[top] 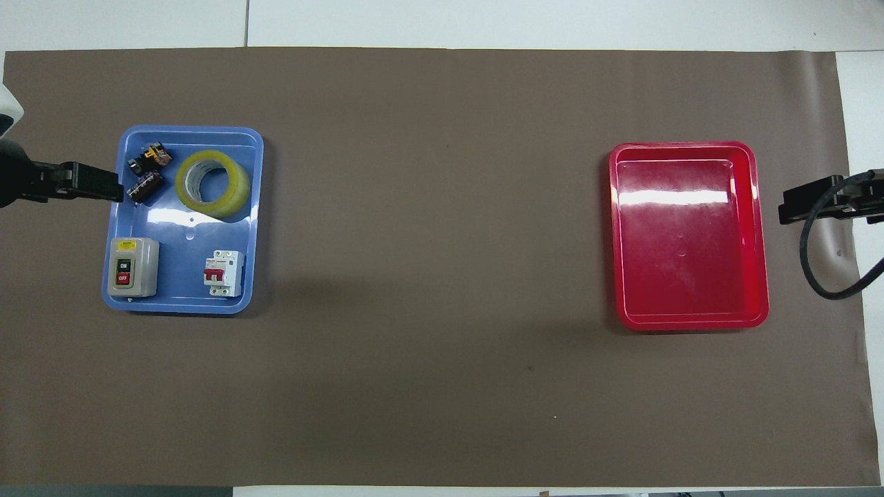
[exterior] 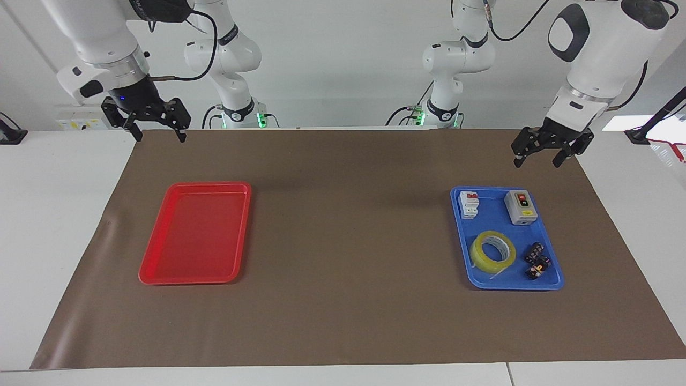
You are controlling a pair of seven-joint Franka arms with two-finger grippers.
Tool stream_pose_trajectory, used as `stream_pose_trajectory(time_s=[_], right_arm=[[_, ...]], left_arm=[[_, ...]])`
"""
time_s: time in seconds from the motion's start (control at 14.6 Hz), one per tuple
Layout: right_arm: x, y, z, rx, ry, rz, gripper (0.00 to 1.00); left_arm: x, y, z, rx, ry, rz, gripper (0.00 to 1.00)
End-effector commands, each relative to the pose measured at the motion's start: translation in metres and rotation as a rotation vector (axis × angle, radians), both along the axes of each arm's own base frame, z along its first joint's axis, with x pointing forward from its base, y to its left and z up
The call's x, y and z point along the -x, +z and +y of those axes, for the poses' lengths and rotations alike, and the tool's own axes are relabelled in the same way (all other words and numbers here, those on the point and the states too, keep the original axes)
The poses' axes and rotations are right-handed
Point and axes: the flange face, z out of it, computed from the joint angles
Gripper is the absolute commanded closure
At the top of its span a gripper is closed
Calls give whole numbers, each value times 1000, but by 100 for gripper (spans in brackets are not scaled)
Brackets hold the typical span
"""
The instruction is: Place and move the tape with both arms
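On blue tray [exterior: 552,281]: glossy translucent tape [exterior: 493,252] ring.

A translucent yellow tape roll [exterior: 493,252] with a whitish core lies in a blue plastic tray [exterior: 552,279]; a red plastic tray [exterior: 161,273] sits on brown paper [exterior: 348,241].

A grey rectangular plastic switch box [top: 132,267] in the blue plastic tray [top: 188,304] carries a black button reading "ON" and a red button reading "OFF". Its small yellow label looks printed but is too small to read.
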Motion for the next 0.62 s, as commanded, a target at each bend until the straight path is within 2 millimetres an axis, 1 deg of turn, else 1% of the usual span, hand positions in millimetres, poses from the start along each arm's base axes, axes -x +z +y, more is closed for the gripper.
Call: stream_pose_trajectory(time_s=[0.0, 0.21, 0.41, 0.55], right_arm=[[4, -1, -2, -16, 12, -12, 0], [4, -1, -2, -16, 12, -12, 0], [4, -1, -2, -16, 12, -12, 0], [4, -1, -2, -16, 12, -12, 0]], left_arm=[[-16, -43, 12, 18, 13, -24, 0], [-41, -100, 14, 21, 19, -21, 0], [-53, -143, 14, 22, 22, -52, 0], [-59, -167, 12, 24, 23, -73, 0]])
